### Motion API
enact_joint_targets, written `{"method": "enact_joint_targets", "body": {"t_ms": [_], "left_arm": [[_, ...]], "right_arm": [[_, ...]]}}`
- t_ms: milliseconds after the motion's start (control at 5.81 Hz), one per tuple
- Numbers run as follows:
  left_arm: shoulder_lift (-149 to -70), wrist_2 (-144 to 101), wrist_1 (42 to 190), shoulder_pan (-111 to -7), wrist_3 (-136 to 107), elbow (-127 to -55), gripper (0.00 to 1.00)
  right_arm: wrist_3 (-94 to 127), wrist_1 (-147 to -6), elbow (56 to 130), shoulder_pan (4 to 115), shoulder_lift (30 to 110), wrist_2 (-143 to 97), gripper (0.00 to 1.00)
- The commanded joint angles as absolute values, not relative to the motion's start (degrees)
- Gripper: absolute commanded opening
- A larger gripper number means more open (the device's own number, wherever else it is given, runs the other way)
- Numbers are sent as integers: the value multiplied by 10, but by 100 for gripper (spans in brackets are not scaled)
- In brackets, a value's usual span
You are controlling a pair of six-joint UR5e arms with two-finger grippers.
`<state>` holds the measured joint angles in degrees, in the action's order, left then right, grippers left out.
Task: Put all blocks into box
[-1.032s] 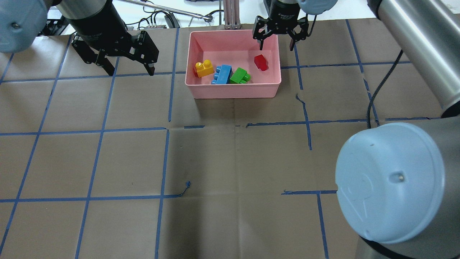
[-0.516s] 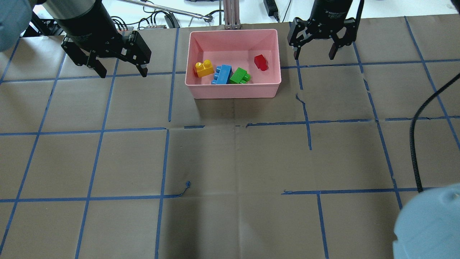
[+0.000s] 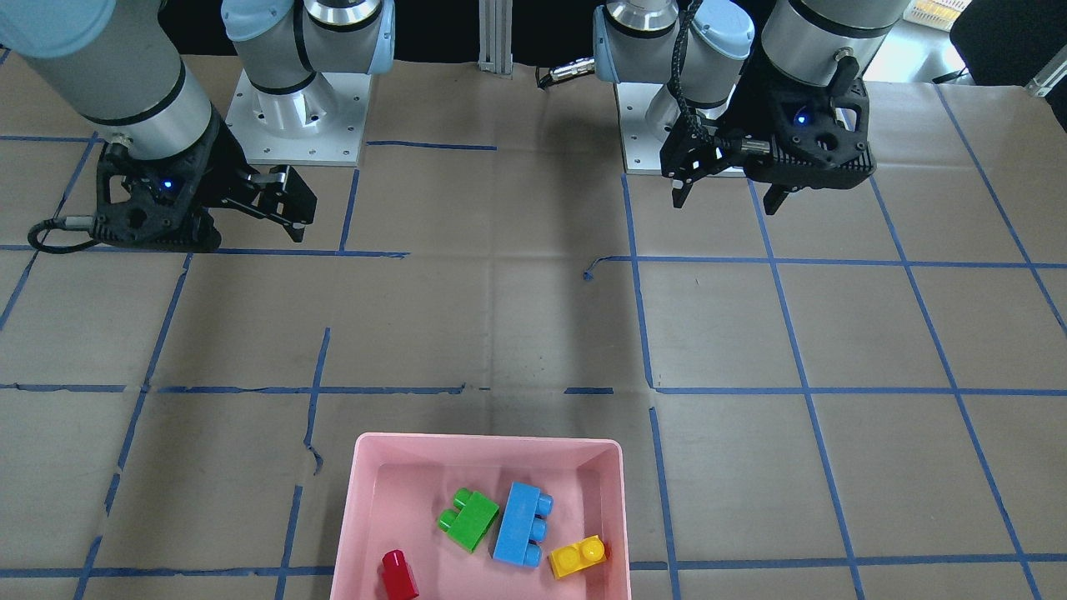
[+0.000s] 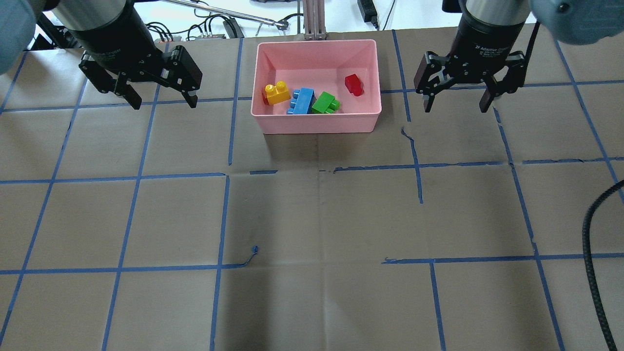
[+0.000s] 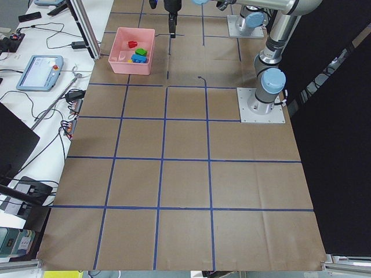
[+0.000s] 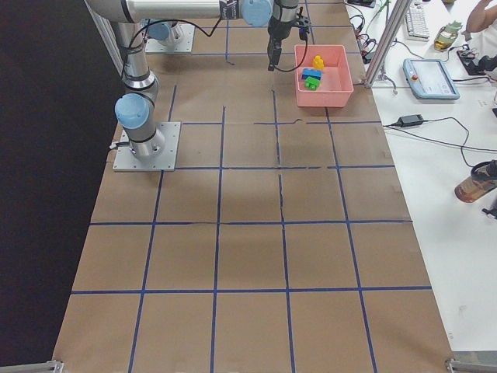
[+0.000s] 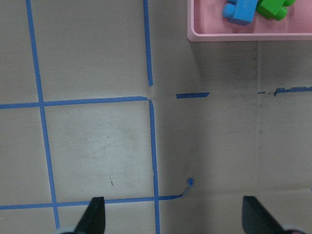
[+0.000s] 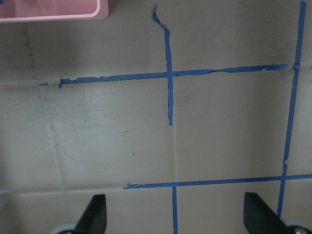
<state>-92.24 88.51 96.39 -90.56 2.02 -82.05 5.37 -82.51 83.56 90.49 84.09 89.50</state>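
The pink box (image 4: 317, 122) stands at the table's far middle. In it lie the yellow block (image 4: 277, 92), the blue block (image 4: 302, 101), the green block (image 4: 325, 103) and, apart at the right, the red block (image 4: 354, 84). The front-facing view shows the box (image 3: 488, 442) with the green (image 3: 468, 518), blue (image 3: 522, 525), yellow (image 3: 577, 558) and red (image 3: 399, 574) blocks. My left gripper (image 4: 163, 103) is open and empty, left of the box. My right gripper (image 4: 456, 108) is open and empty, right of the box. The left wrist view catches the box's corner (image 7: 243, 35).
The table is brown paper with a blue tape grid. A loose tape curl (image 4: 253, 251) lies near the middle. A black cable (image 4: 592, 243) hangs at the right. An aluminium post (image 4: 314, 19) and cables stand beyond the far edge behind the box.
My right gripper has moved from over the box's right rim out to the right and nearer the robot. My left gripper has shifted slightly left. The blocks have not moved.
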Motion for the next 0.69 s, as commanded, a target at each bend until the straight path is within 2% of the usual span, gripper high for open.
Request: {"method": "enact_joint_targets", "body": {"t_ms": [0, 516], "left_arm": [[-922, 885, 962, -905, 20, -821, 100], [-922, 885, 962, -905, 20, -821, 100]], "right_arm": [[82, -838, 840, 910, 847, 899, 100], [80, -837, 842, 910, 847, 895, 100]]}}
